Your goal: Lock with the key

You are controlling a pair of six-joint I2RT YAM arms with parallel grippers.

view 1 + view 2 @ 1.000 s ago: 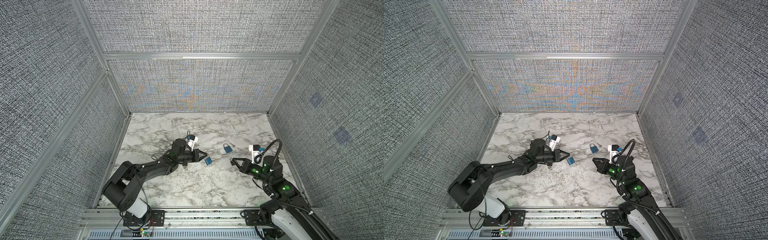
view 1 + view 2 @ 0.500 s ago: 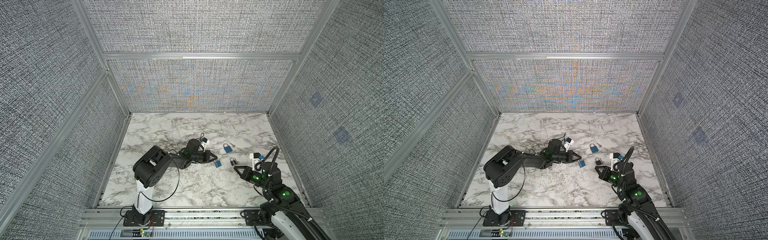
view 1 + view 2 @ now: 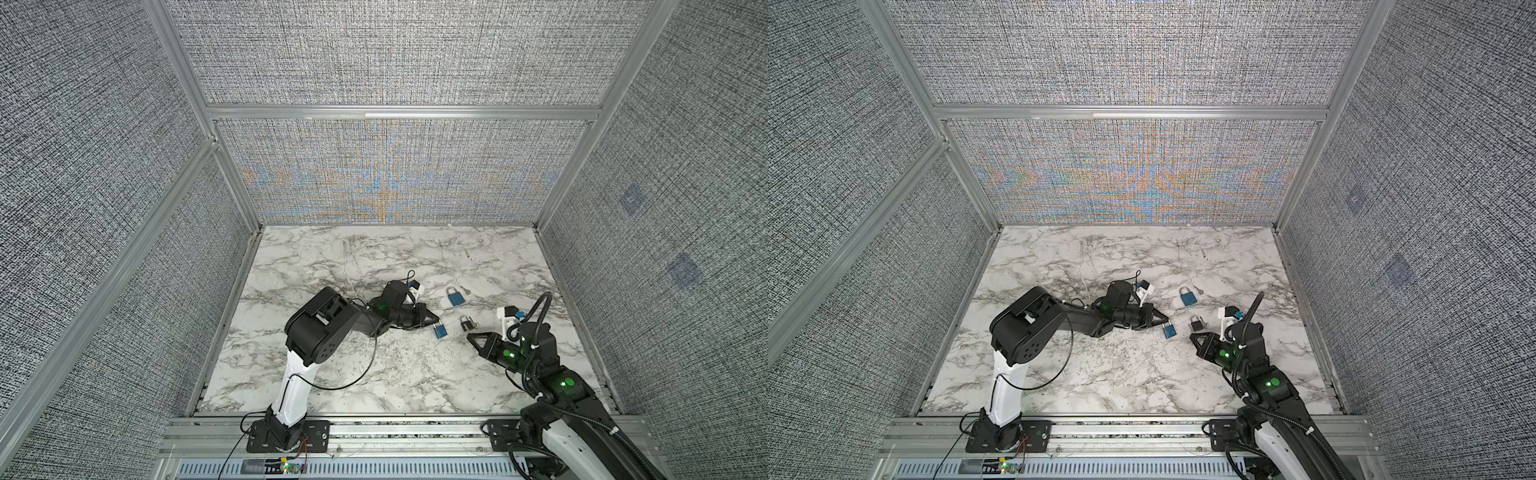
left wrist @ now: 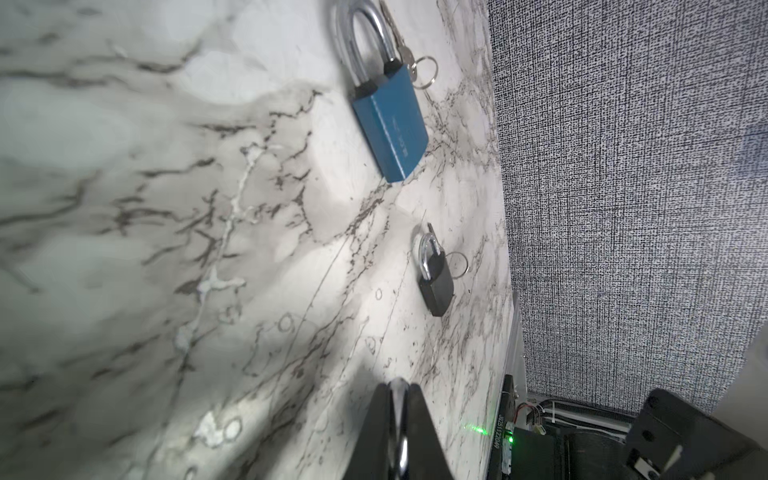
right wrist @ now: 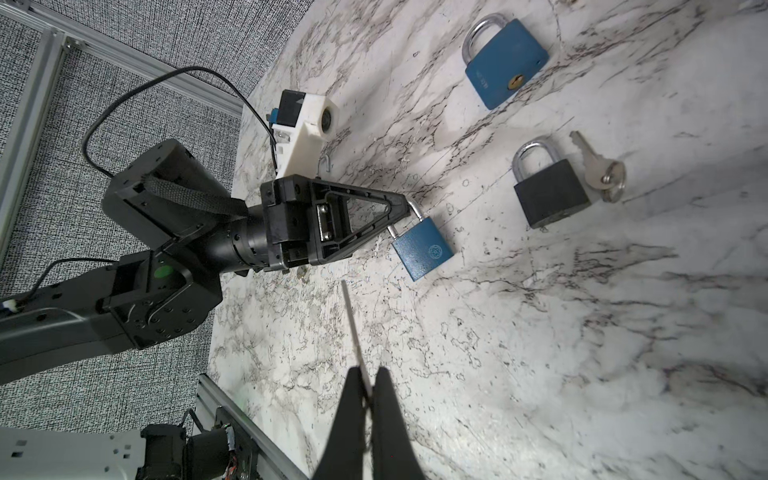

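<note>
A small blue padlock [image 5: 424,253] hangs by its silver shackle from my left gripper [image 5: 401,216], which is shut on that shackle just above the marble table. In both top views the padlock [image 3: 440,331] [image 3: 1169,331] sits right of centre at the left gripper's tip [image 3: 435,322] [image 3: 1167,322]. In the left wrist view the shackle [image 4: 398,399] shows between the shut left gripper [image 4: 398,384]. My right gripper [image 5: 368,374] [image 3: 471,337] [image 3: 1194,337] is shut on a thin key [image 5: 351,320] whose blade points toward the padlock, a short gap away.
A large blue padlock [image 3: 455,297] [image 4: 390,124] lies farther back with a ringed key [image 4: 411,66] beside it. A black padlock [image 3: 466,323] [image 5: 548,195] with another key [image 5: 598,166] lies just beyond the right gripper. Fabric walls close the table [image 3: 374,374] in.
My left arm has stretched to the right, carrying the small blue padlock toward the middle. The right gripper has drawn back toward the front, uncovering the black padlock.
</note>
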